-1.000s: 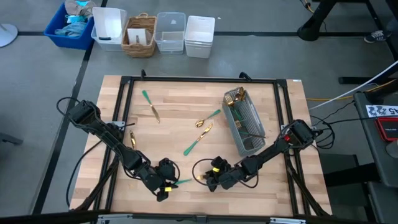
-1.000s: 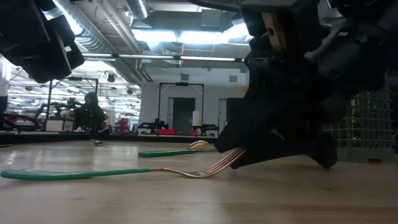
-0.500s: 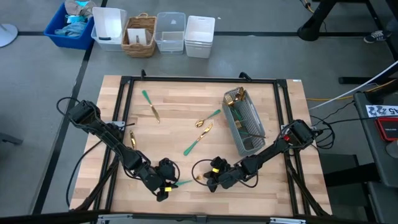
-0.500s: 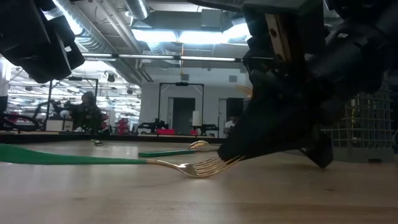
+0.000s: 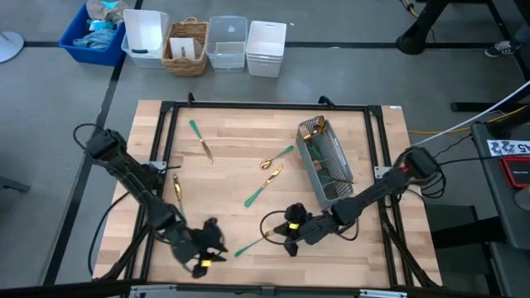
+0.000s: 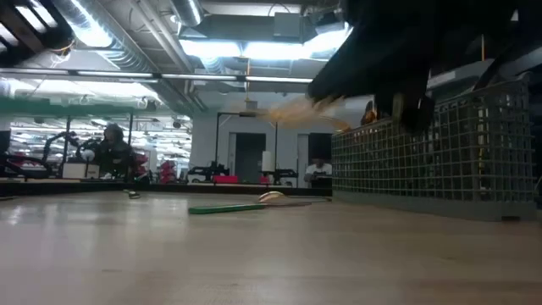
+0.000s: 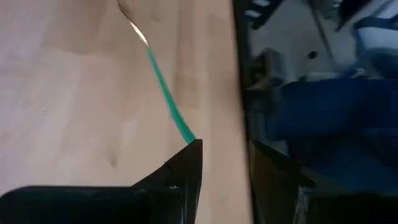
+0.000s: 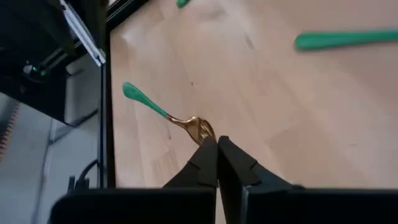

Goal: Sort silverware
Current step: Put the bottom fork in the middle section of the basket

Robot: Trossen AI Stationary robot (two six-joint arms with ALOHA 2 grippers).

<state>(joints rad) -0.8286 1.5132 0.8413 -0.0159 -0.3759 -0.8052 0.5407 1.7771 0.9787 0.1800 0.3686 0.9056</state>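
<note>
The right gripper (image 5: 287, 236), pinched shut on a fork's (image 5: 252, 242) head, risked dropping it; the left gripper's (image 5: 201, 252) fingers couldn't be told.

Left arm reaches in from the table's left edge, elbow bent, its gripper (image 5: 201, 251) low over the near-left part of the table. From its wrist camera the two dark fingers (image 7: 186, 168) stand apart. Right arm stretches from the right edge across to the near middle, right gripper (image 5: 286, 237) pointing left, its fingertips (image 8: 217, 149) pressed together. Something may be pinched at the tips, but that's hard to tell. From table level, a dark blurred arm hangs at upper right.
</note>
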